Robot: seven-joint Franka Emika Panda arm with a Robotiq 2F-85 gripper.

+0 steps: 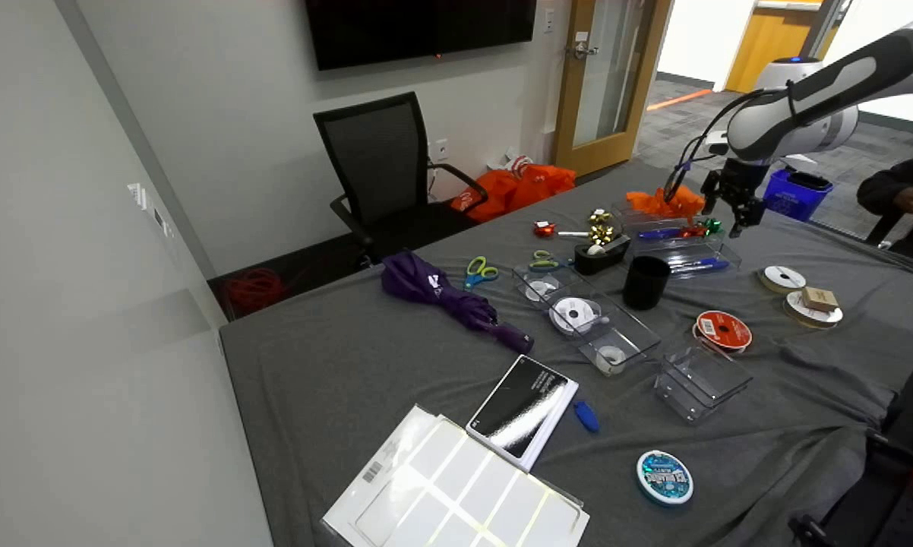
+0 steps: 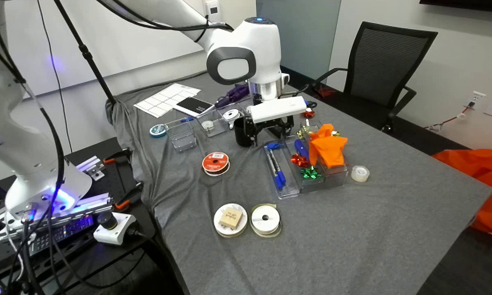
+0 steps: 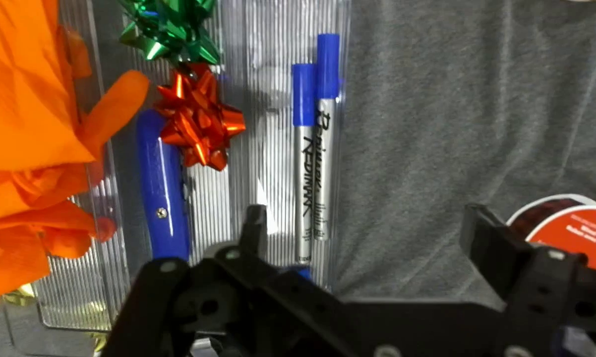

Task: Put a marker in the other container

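Holds gripper spread wide above a grey-draped table, gripping nothing. Straddles, in the wrist view, one long edge of a narrow clear tray. Has two markers (blue caps, silver barrels) lying lengthwise, side by side, in that tray, just beside that edge. Shows a shiny red bow, a green bow and a blue object in the neighbouring compartment, beside crumpled orange material. Partly hides an upright black cup in an exterior view.
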